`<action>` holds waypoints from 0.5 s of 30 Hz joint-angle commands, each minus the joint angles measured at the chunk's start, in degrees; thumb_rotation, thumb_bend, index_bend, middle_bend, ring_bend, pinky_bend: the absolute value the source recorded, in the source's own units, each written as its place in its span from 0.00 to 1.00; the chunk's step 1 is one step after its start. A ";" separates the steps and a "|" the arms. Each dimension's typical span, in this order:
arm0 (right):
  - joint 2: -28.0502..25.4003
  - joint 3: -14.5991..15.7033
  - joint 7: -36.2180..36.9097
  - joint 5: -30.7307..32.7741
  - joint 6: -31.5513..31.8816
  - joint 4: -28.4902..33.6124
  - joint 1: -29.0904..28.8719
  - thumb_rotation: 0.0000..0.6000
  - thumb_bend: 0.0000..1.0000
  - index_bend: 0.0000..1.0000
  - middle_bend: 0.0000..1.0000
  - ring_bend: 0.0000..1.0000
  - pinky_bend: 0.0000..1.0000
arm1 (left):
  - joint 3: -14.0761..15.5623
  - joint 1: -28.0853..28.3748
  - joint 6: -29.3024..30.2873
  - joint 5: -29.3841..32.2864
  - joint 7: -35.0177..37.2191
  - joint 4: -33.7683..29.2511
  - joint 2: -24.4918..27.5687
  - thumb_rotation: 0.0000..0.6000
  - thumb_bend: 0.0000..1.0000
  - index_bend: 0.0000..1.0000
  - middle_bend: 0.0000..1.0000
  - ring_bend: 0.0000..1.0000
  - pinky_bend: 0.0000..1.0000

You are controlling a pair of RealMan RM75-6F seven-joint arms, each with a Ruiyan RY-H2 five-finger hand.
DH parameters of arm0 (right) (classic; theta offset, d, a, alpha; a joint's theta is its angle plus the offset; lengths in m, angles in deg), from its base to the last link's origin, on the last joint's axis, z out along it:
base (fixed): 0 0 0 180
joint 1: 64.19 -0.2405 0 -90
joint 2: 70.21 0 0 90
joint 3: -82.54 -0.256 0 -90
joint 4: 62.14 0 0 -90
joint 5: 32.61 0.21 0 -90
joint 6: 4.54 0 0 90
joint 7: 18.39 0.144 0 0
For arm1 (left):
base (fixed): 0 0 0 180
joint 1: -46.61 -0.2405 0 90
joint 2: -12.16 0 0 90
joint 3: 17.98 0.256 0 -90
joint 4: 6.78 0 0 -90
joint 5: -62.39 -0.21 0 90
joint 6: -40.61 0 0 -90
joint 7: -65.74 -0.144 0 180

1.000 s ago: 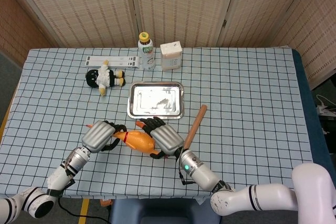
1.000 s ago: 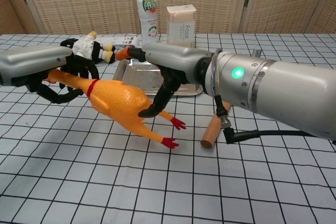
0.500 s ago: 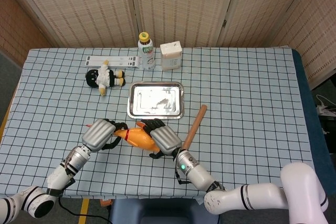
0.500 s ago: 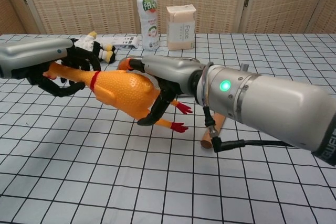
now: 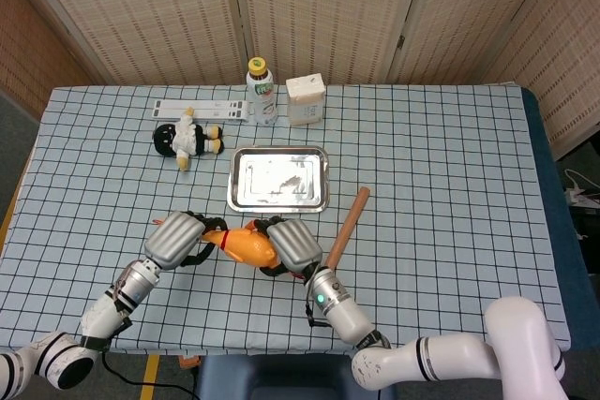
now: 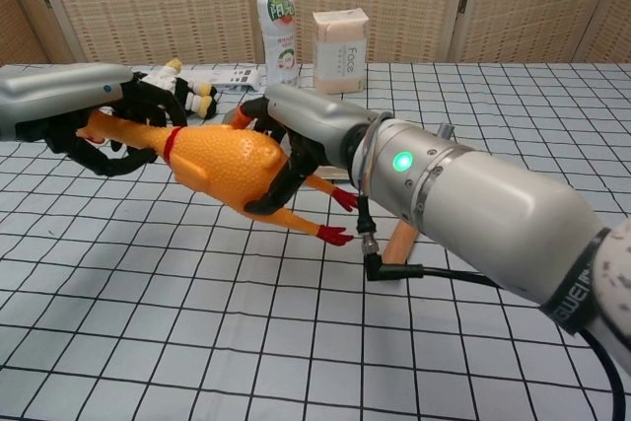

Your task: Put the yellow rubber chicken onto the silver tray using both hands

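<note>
The yellow rubber chicken (image 6: 222,167) hangs above the checked tablecloth (image 5: 450,166), gripped at its neck by the left hand (image 5: 176,239) and around its body by the right hand (image 5: 292,243), both with fingers curled around it. It sits just short of the near edge of the one silver tray (image 5: 278,178), whose right side has open cloth. One brown wooden stick (image 5: 347,228) lies beside the right hand. At the far edge stand one bottle (image 5: 260,91) and one carton (image 5: 306,99); one plush toy (image 5: 188,139) lies left. Only the chest view shows the chicken's red feet (image 6: 335,218).
</note>
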 commanded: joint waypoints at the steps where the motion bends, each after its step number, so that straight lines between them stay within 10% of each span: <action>1: -0.49 0.09 -0.17 -0.62 0.72 0.78 0.46 1.00 0.43 1.00 0.77 0.84 1.00 | -0.22 0.15 -0.21 0.28 0.28 0.16 0.07 1.00 0.83 0.76 0.68 0.51 0.52; 5: -1.60 -0.22 2.48 -1.38 0.33 2.37 1.62 1.00 0.42 0.92 0.73 0.74 0.93 | -0.21 0.31 -0.41 0.23 0.41 0.23 0.09 1.00 0.83 0.76 0.68 0.51 0.52; 8: -4.06 0.48 2.68 -1.33 -2.33 3.52 1.56 1.00 0.34 0.31 0.33 0.35 0.53 | -0.26 0.29 -0.30 0.33 0.37 0.20 0.06 1.00 0.83 0.76 0.68 0.51 0.52; 10: -4.67 0.58 2.58 -1.39 -2.87 3.70 1.45 1.00 0.30 0.08 0.12 0.16 0.34 | -0.30 0.30 -0.27 0.38 0.37 0.22 0.06 1.00 0.83 0.76 0.68 0.51 0.52; 15: -7.83 0.98 2.92 -3.22 -3.46 5.15 1.90 1.00 0.17 0.00 0.00 0.00 0.00 | -1.10 0.67 -1.72 2.55 2.09 0.76 0.48 1.00 0.83 0.76 0.68 0.51 0.52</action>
